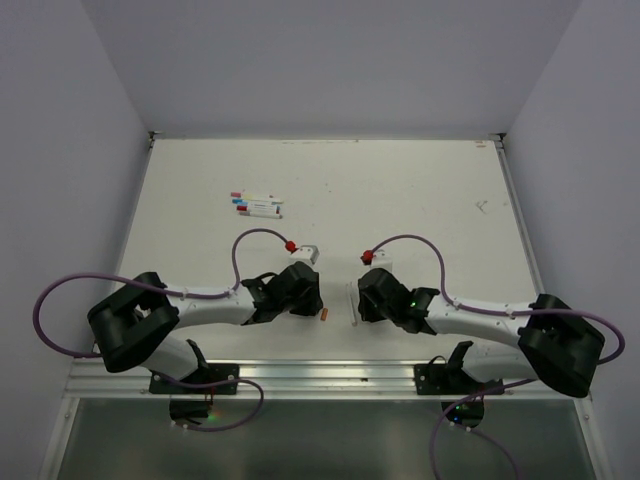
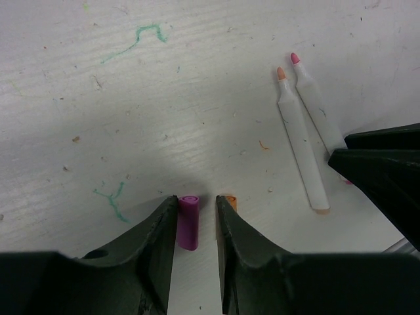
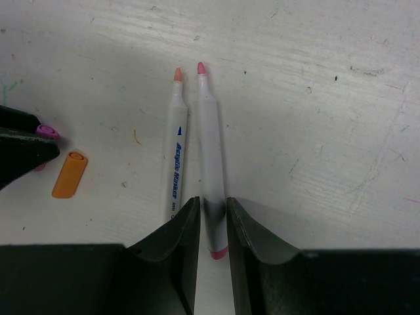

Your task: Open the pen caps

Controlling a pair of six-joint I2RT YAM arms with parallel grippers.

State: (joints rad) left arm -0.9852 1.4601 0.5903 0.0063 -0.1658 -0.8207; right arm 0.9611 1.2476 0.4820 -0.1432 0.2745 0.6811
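Working remotely, I have both arms low near the front of the table point(image 1: 420, 190). The left gripper point(image 2: 197, 205) stands narrowly parted around a purple cap point(image 2: 188, 223) lying on the surface, with a gap showing on one side. An orange cap point(image 2: 228, 201) lies just outside one finger. The right gripper point(image 3: 212, 209) flanks the pink-tipped pen point(image 3: 209, 144) so closely that I cannot tell whether it pinches it. The orange-tipped pen point(image 3: 173, 151) lies just beside. My worry is that pulling away could drag the round cap or barrel and set it rolling, or smear an exposed tip across the table. The capped pens point(image 1: 255, 205) wait farther back.
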